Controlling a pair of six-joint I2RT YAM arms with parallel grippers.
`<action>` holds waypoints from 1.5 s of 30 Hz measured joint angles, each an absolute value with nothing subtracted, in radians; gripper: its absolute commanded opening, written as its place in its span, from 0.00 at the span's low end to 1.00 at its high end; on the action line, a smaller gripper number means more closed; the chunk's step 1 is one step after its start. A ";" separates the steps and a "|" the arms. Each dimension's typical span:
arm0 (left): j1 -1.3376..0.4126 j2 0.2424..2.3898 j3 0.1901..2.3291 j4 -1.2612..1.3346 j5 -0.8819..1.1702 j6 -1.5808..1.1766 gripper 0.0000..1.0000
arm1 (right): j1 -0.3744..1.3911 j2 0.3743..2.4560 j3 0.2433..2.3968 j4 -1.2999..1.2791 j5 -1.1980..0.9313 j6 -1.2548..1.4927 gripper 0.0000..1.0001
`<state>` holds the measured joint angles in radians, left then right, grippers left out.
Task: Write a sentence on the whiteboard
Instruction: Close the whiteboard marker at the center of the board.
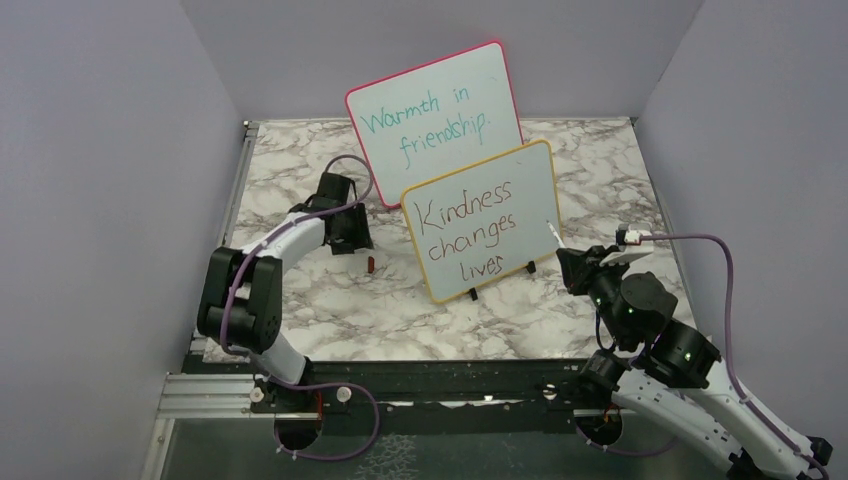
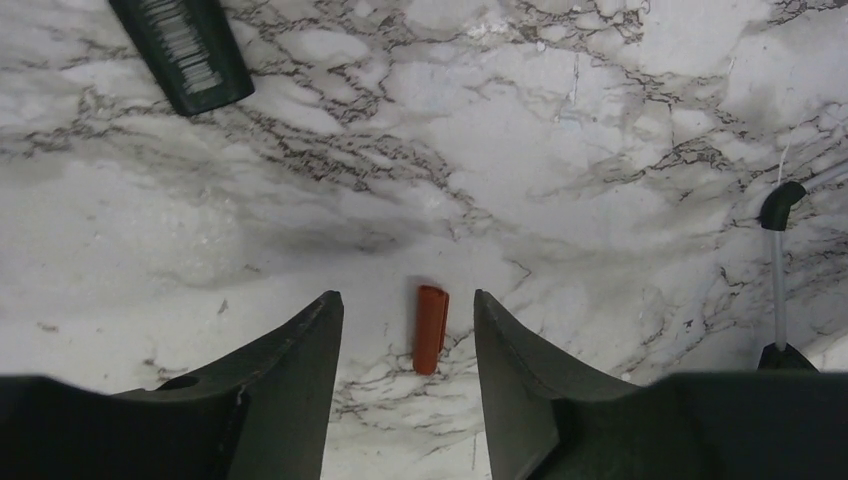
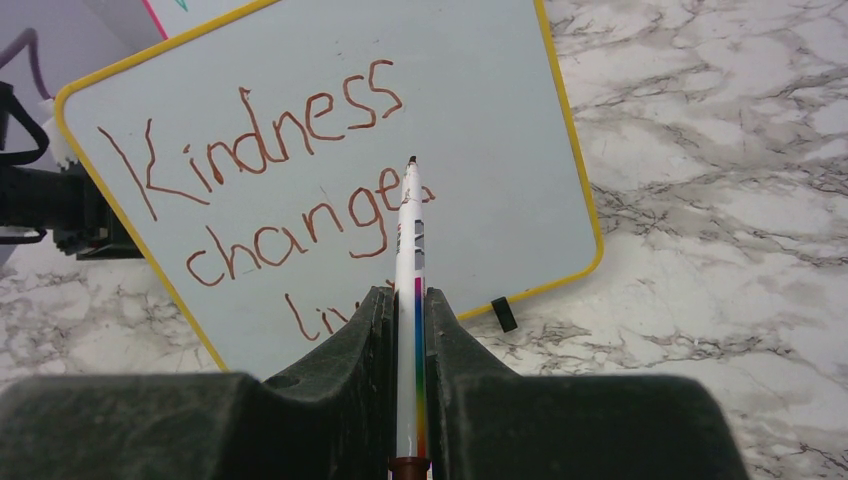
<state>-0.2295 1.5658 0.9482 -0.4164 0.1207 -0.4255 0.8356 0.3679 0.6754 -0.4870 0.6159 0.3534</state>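
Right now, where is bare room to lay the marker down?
Bare marble: the near strip between the whiteboard and the table edge, and the far right corner beside the pink-framed board. Crowded: between left pincer and whiteboard, where the cap lies.

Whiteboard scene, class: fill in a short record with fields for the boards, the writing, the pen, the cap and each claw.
Front board: yellow-framed whiteboard, standing on the marble table
Writing: "Kindness changes lives", reddish-brown, three lines
Back board: pink-framed board, teal writing
Right claw: shut on the marker, tip pointing at the whiteboard; contact unclear
Left claw: open, low over the table
Cap: red cap, lying between the left claw's fingers, untouched
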 measured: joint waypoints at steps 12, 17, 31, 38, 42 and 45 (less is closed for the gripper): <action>-0.299 1.734 1.054 -0.442 0.140 -0.405 0.37 | 0.835 0.356 0.675 -0.487 0.616 0.354 0.01; -0.311 1.731 1.054 -0.477 0.098 -0.394 0.34 | 0.835 0.356 0.675 -0.487 0.616 0.354 0.01; -0.376 1.721 1.055 -0.552 -0.018 -0.383 0.28 | 0.835 0.366 0.675 -0.487 0.616 0.353 0.01; -0.413 1.723 1.052 -0.556 -0.056 -0.398 0.22 | 0.835 0.366 0.675 -0.487 0.616 0.348 0.01; -0.426 1.717 1.040 -0.547 -0.085 -0.408 0.15 | 0.835 0.371 0.675 -0.474 0.604 0.339 0.01; -0.429 1.700 1.018 -0.528 -0.094 -0.416 0.10 | 0.835 0.388 0.675 -0.463 0.574 0.321 0.01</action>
